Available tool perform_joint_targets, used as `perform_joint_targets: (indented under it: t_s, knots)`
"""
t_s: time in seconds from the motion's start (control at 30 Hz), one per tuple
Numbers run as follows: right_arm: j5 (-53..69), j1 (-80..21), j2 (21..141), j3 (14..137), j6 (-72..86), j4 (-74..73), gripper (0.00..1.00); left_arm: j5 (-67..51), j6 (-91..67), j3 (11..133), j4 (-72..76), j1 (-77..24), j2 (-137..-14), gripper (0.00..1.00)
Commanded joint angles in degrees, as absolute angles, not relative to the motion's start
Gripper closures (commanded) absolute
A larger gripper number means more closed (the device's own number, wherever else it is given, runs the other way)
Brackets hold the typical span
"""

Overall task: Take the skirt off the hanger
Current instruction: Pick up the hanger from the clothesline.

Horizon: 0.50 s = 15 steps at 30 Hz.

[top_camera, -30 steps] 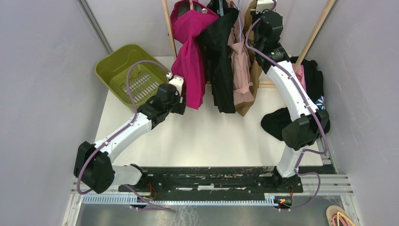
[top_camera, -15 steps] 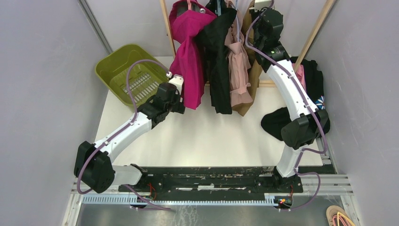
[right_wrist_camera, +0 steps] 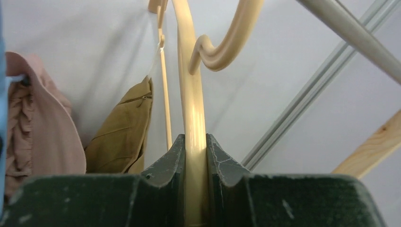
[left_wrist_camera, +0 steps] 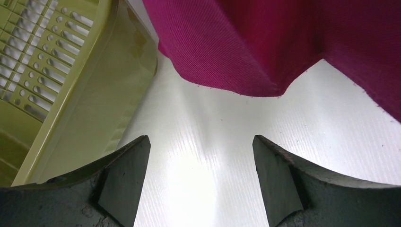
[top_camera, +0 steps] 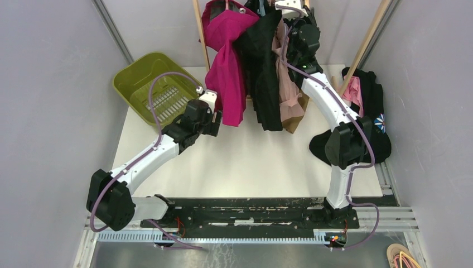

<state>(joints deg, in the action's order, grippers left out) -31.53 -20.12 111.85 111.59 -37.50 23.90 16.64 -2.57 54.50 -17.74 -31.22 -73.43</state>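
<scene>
At the far left an olive basket (top_camera: 127, 78) sits tilted at the table (top_camera: 251, 162) corner, close against the grey side wall. Just beside it, the left hand (left_wrist_camera: 201, 156) waits low with its fingers spread wide and holding nothing, directly under the hem of a magenta garment (top_camera: 226, 72) without touching it. Next along the rail hang a black garment (top_camera: 262, 72) and a pink one (top_camera: 285, 84), pressed together. Behind them is a tan zipped piece (right_wrist_camera: 123, 127), which I take to be the skirt, though the bunching leaves that uncertain. High at the rail, the right hand (right_wrist_camera: 193, 146) is clamped tight on the near end of a cream hanger (right_wrist_camera: 191, 85), by its strap notch. The step in hand looks like securing the hanger, so the cloth is not yet freed. The next move probably calls for lifting or steadying that hanger while the spare left hand finds the right fabric and draws it down and off. Room is tight up top, with neighbouring hangers, the rail and a slanted wooden post (top_camera: 368, 39) all crowding the right wrist. The open table below and in front is where there is space to pull. A heap of clothes (top_camera: 368, 100) fills the right edge.
</scene>
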Motion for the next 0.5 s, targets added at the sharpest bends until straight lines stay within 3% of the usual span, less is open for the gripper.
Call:
perform_joint_targets:
  t_s: [0.0,0.47]
  knots:
    - [-32.29,-18.47,114.16,112.57,-49.42,48.8,0.99,18.19,-3.12,54.23,-18.06,-31.03,-71.91,0.14]
    - [-34.36,-18.28,110.92,108.31,-54.75,61.19,0.99,15.44,-3.32,57.59,-17.4,-31.1,-76.7,0.14]
